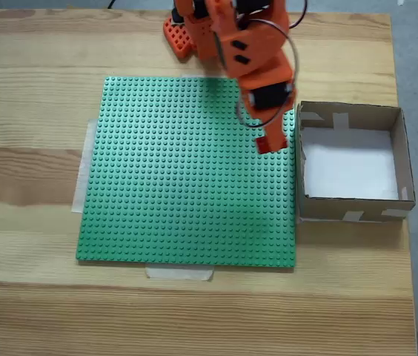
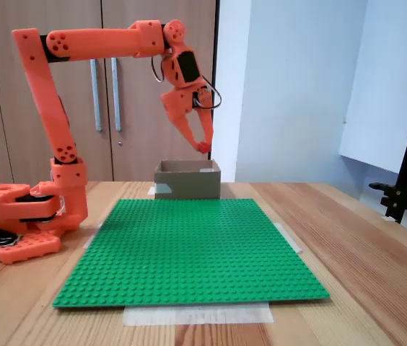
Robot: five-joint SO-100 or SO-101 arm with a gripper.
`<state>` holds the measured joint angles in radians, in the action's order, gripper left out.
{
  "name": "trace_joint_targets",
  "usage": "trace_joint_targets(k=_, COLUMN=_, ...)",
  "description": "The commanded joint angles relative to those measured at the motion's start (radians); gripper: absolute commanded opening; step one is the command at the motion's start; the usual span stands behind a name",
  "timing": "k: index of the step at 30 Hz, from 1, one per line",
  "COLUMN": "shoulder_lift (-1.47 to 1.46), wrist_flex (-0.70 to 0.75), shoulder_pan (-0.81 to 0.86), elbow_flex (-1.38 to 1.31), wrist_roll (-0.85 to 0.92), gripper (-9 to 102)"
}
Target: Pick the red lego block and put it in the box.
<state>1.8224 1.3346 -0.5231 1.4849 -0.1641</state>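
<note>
Orange arm (image 2: pixel 45 108) raised above a wooden desk (image 1: pixel 38 311), seen from above in one fixed view and from the desk's front edge in another. The arm's base (image 2: pixel 16 223) sits at the desk's rear edge in the top-down fixed view and at the left in the side-on fixed view.

The tool (image 2: pixel 202 146) points downward, well clear of the surface, and is clenched on the red lego block (image 2: pixel 203 148), which shows as a small red-pink piece pinched at the fingertips. In the top-down fixed view the block (image 1: pixel 271 142) appears over the right edge of the green baseplate (image 1: pixel 179 185), just beside the box's left wall. In the side-on fixed view it hangs above the box's near wall, apart from it.

The box (image 1: pixel 402 148) is a shallow brown cardboard square with a white floor and pale tape patches on its walls; it stands on the desk touching the baseplate's right edge, toward the desk's right edge. In the side-on fixed view the box (image 2: pixel 187 182) lies beyond the baseplate's far edge.

The baseplate (image 2: pixel 189 252) lies flat at the desk's centre, with pale tape strips (image 1: pixel 179 274) at its edges.
</note>
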Motion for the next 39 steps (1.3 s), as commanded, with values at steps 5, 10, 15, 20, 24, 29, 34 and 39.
trace_joint_targets(k=5, shoulder_lift=0.043, wrist_flex=0.006, shoulder_pan=-0.109, elbow_flex=-0.078, wrist_roll=-0.032, gripper=3)
trace_joint_targets(k=10, shoulder_lift=0.043, wrist_flex=-0.002, shoulder_pan=-0.179, elbow_flex=-0.086, wrist_roll=-0.051, gripper=3)
trace_joint_targets(k=15, shoulder_lift=0.040, wrist_flex=-0.026, shoulder_pan=-0.249, elbow_flex=-0.087, wrist_roll=-0.067, gripper=3)
trace_joint_targets(k=20, shoulder_lift=0.021, wrist_flex=-0.034, shoulder_pan=-0.299, elbow_flex=-0.101, wrist_roll=-0.091, gripper=3)
trace_joint_targets(k=24, shoulder_lift=-0.008, wrist_flex=-0.041, shoulder_pan=-0.307, elbow_flex=-0.101, wrist_roll=-0.101, gripper=3)
trace_joint_targets(k=29, shoulder_lift=-0.061, wrist_flex=-0.041, shoulder_pan=-0.308, elbow_flex=-0.143, wrist_roll=-0.104, gripper=3)
trace_joint_targets(k=34, shoulder_lift=-0.130, wrist_flex=-0.034, shoulder_pan=-0.322, elbow_flex=-0.225, wrist_roll=-0.101, gripper=4)
trace_joint_targets(k=39, shoulder_lift=-0.198, wrist_flex=-0.031, shoulder_pan=-0.337, elbow_flex=-0.290, wrist_roll=-0.092, gripper=4)
